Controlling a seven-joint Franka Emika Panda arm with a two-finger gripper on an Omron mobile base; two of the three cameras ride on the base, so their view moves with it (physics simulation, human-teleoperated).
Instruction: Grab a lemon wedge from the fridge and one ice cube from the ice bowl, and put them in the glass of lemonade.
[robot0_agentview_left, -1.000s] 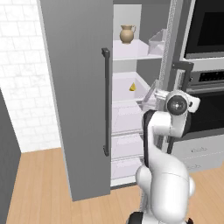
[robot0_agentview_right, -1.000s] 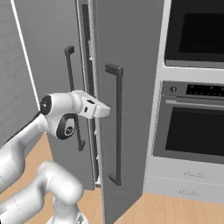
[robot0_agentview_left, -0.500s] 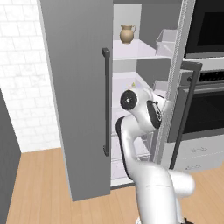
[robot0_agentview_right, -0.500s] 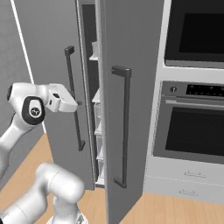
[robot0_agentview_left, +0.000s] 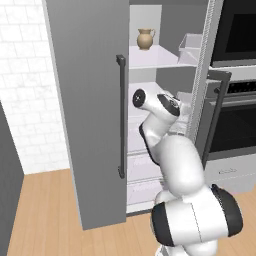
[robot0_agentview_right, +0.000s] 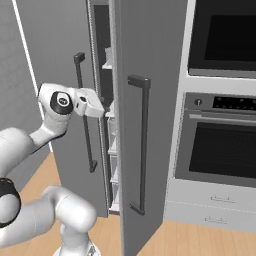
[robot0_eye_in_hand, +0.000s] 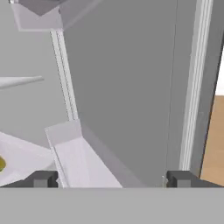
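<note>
The fridge stands with its left door closed and its right door ajar, showing white shelves inside. My gripper hangs in front of the gap at middle-shelf height and points into it. In the hand view the gripper is open, its tips far apart with nothing between them. A sliver of yellow, the lemon wedge, lies on a white shelf at that view's left edge, left of the left fingertip. In the left base view my hand covers the wedge. The ice bowl and the glass of lemonade are out of view.
A tan jug sits on the top shelf, and a clear bin is fixed to the inside of the right door. A clear door bin lies just ahead of the fingers. The black wall oven is to the right of the fridge. Wood floor lies below.
My hand swung left from the right door's edge to the front of the fridge opening. The right door stands a little wider than before.
</note>
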